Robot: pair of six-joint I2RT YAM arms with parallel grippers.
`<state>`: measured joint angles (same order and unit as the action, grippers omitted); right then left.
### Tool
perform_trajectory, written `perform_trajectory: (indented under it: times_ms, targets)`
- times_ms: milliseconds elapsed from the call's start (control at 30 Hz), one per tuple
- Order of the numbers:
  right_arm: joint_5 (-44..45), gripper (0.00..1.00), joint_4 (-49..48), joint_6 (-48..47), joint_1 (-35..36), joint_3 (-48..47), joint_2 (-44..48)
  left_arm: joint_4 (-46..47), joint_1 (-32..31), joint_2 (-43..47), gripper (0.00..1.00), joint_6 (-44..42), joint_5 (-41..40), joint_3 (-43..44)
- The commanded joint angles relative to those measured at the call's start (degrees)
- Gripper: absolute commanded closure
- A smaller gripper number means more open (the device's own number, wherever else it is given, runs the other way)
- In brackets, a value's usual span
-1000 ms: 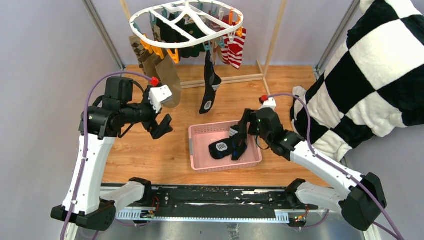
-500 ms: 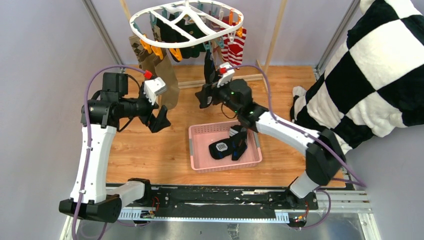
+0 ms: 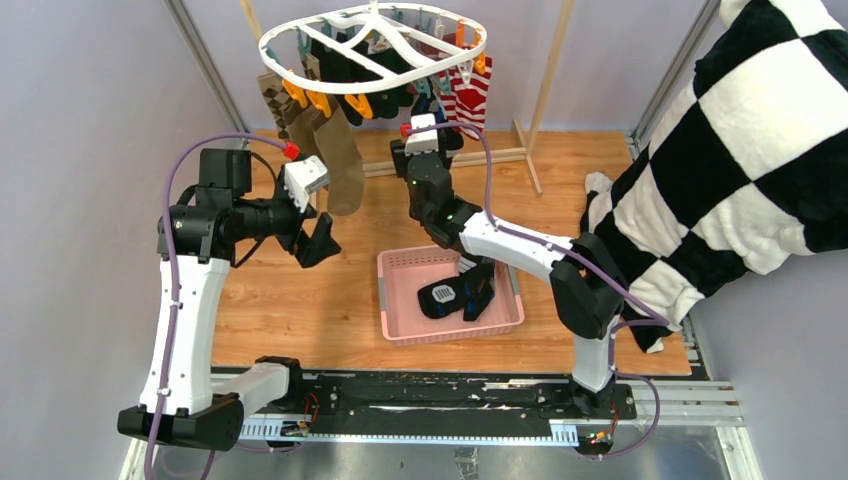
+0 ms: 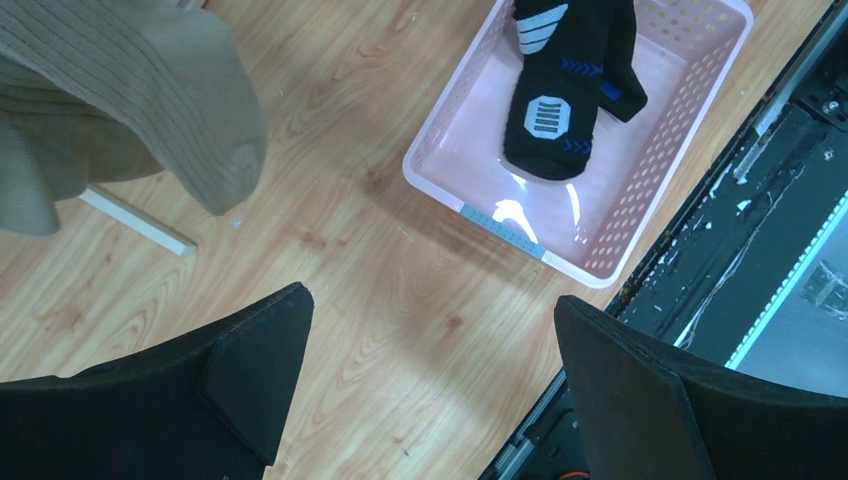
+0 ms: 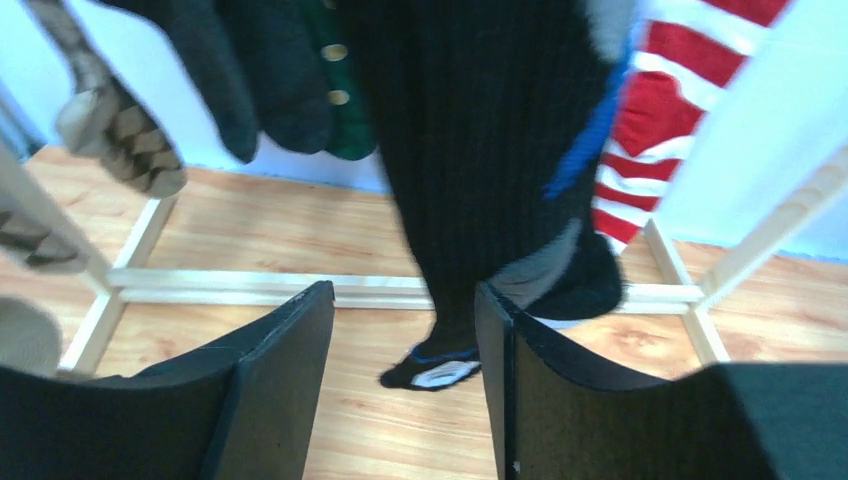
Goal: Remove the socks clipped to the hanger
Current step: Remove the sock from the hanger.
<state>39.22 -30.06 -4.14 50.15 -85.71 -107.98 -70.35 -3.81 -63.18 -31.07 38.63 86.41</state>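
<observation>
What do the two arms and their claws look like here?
The left arm and right arm share white links with black joints, each with a purple cable. Each wrist has a white block and red plug. The left claw and right claw have broad black fingers.

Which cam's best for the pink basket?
Top external: nearly the whole basket shows, only its far right corner hidden under an arm. Left wrist shows most of it, with the far end cropped. Right wrist: not in view.

Socks (image 5: 470,150) hanging under hanger (image 3: 380,90), open floor (image 3: 300,300) beside basket (image 3: 384,295)
</observation>
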Motion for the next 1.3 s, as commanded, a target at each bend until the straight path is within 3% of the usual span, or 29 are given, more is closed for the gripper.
perform_trajectory:
  times_ms: [0,67,167,233,333,500,567,700,1000,1267]
  targets:
    - [8.55,0.48,-4.54,-0.38,0.56,1.56,2.01,0.21,0.47,1.21,0.0,-0.09,1.07,-0.83]
    - [10.71,0.48,-5.7,-0.9,0.94,3.17,3.09,0.21,0.47,1.1,0.0,-0.04,1.45,-1.01]
    - [14.6,0.21,-6.51,-1.42,2.6,6.79,5.61,0.21,0.52,1.01,0.0,0.1,2.0,-1.07]
    - [14.87,0.09,-7.77,-0.17,3.39,10.56,7.64,0.21,0.55,1.04,0.0,-0.03,2.22,-1.07]
    - [11.75,0.03,-8.08,2.62,2.81,14.33,9.49,0.21,0.56,0.96,0.0,-0.07,2.66,-1.16]
    - [1.65,0.0,-4.63,5.92,-1.42,11.11,8.21,0.25,0.56,0.85,0.0,-0.07,2.59,-1.08]
    - [-2.89,0.05,-3.12,8.46,-3.51,9.85,7.76,0.21,0.56,0.93,0.0,-0.01,2.42,-0.91]
    - [-12.32,0.35,-4.01,13.94,-6.85,10.98,8.96,0.21,0.66,1.49,0.0,-0.37,2.32,-0.93]
    - [-44.02,0.98,-9.19,22.72,-8.35,18.63,18.21,0.21,0.74,-0.21,0.0,-1.13,4.3,-0.49]
    - [-60.41,1.0,-13.63,35.33,-8.83,24.43,24.41,0.21,0.74,-1.17,0.0,-1.85,7.06,0.49]
